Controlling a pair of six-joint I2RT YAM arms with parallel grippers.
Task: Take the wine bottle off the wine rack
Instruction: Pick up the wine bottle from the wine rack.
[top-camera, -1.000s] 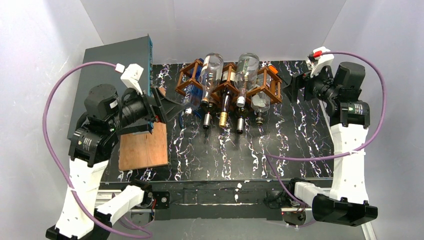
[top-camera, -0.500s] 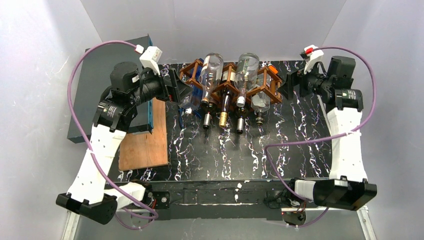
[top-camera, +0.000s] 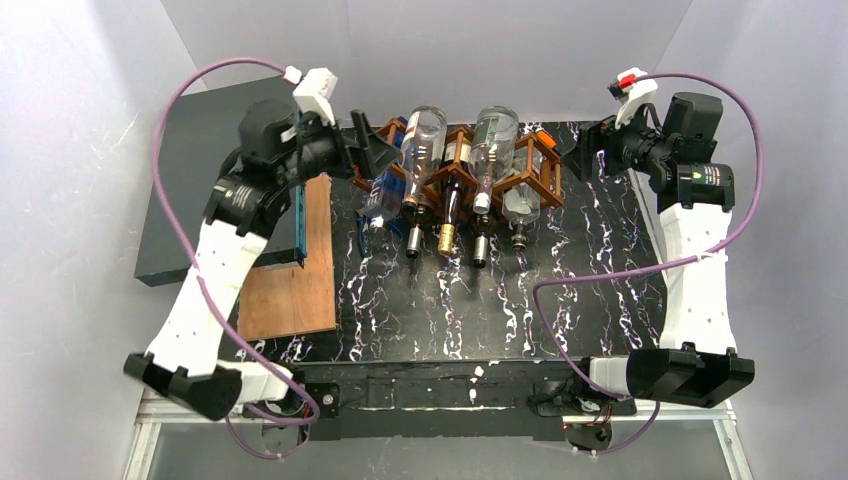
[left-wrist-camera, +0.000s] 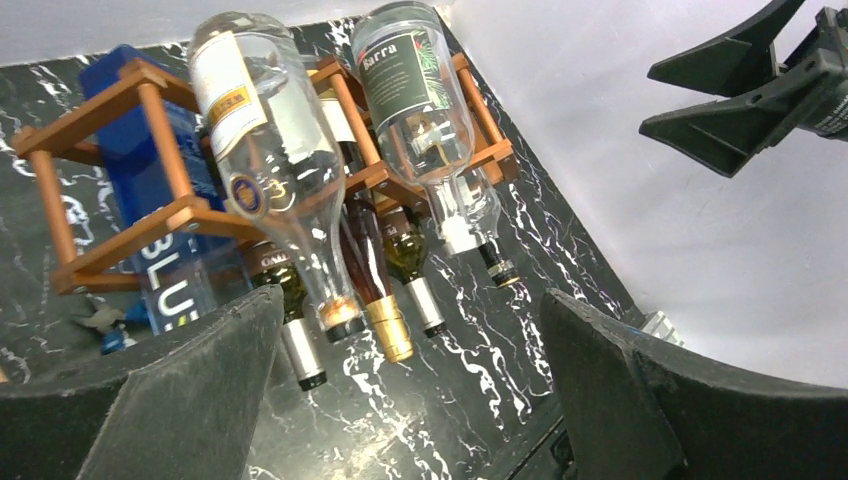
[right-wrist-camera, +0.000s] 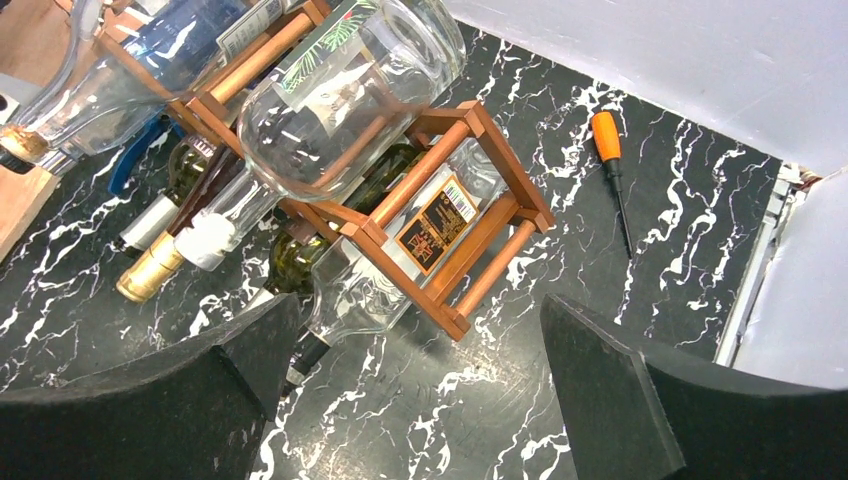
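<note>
A black table (top-camera: 600, 300) with white marble-like veining fills the middle of the overhead view, smooth and slightly glossy. Against its left side lies a flat, matte grey box (top-camera: 190, 170) with a blue edge. Beside that sits a plain rectangular wooden board (top-camera: 290, 290), light brown with visible grain.

At the far part of the table stands the wine rack (top-camera: 545, 165), an open lattice of reddish-brown wooden bars forming diamond-shaped cells. Its long axis runs left to right across the table.

Two clear glass bottles (top-camera: 425, 140) lie in the upper notches of the rack, round-bodied and see-through, one with a green label. A blue bottle (top-camera: 385, 195) fills the left cell. A clear bottle with a dark label (right-wrist-camera: 420, 235) fills the right end cell.

The wine bottle (top-camera: 452, 205) is dark glass with a gold foil top. It lies in a lower cell near the middle of the rack, between green bottles with silver caps. Its long axis runs from the far side to the near side, crossing the rack's length, with the neck pointing toward the arm bases and tilted down.

The left gripper (top-camera: 378, 150) hangs near the rack's left end, its black wedge-shaped fingers spread wide and holding nothing. The right gripper (top-camera: 583, 155) hangs near the right end, also spread wide and empty.

A small orange-handled screwdriver (right-wrist-camera: 608, 150) lies on the table just past the rack's right end.
</note>
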